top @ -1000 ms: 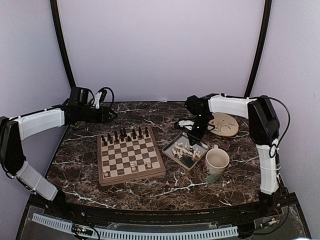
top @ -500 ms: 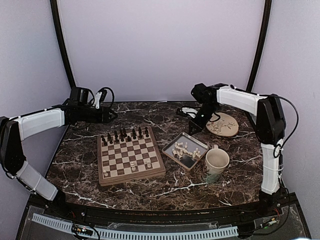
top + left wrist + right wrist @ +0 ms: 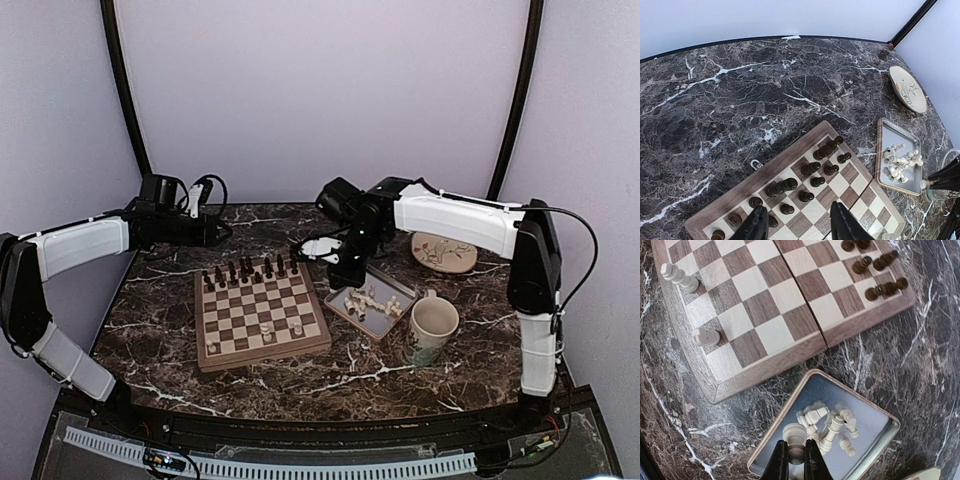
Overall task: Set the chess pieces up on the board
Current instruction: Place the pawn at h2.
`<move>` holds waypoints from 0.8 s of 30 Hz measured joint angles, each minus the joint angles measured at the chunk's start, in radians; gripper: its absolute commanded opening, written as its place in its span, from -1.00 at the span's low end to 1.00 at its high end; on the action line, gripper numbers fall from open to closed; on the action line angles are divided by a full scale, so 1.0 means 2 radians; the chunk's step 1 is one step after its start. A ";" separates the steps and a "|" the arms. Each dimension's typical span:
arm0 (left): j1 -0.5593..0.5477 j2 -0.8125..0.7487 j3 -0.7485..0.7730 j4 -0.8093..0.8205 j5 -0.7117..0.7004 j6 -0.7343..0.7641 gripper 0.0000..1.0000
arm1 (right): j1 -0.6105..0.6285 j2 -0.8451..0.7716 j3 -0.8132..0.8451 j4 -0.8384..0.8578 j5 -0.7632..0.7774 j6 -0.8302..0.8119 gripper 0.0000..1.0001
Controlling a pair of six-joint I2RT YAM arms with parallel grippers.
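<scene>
Right gripper (image 3: 796,455) pinching a cream-white carved chessman (image 3: 794,434) over the grey square metal tray (image 3: 870,430). I'd carry it upright to the square wooden chessboard (image 3: 765,335), clear of standing pieces. Left gripper (image 3: 797,227) spread.

We see the board (image 3: 240,318) lying flat left of mid-counter, nearer the front edge, a bit skewed: light/dark brown checks w/ tan rim. A few white pieces (image 3: 266,328) stand upright on its near rows. The rest lie tumbled in a heap (image 3: 368,300) mid-counter. One is pinched upright in the right gripper (image 3: 795,445).
</scene>
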 measured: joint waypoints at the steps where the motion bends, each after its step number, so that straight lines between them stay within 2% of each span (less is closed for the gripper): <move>1: 0.000 0.000 0.000 0.000 -0.001 0.000 -0.11 | 0.008 0.004 0.003 0.000 0.004 -0.003 -0.95; 10: 0.000 -0.013 0.000 -0.003 -0.004 0.001 -0.11 | 0.062 0.057 0.049 0.000 0.011 -0.007 -0.93; 24: 0.000 -0.016 0.000 -0.003 -0.005 0.001 -0.11 | 0.075 0.106 0.085 -0.009 0.013 -0.006 -0.90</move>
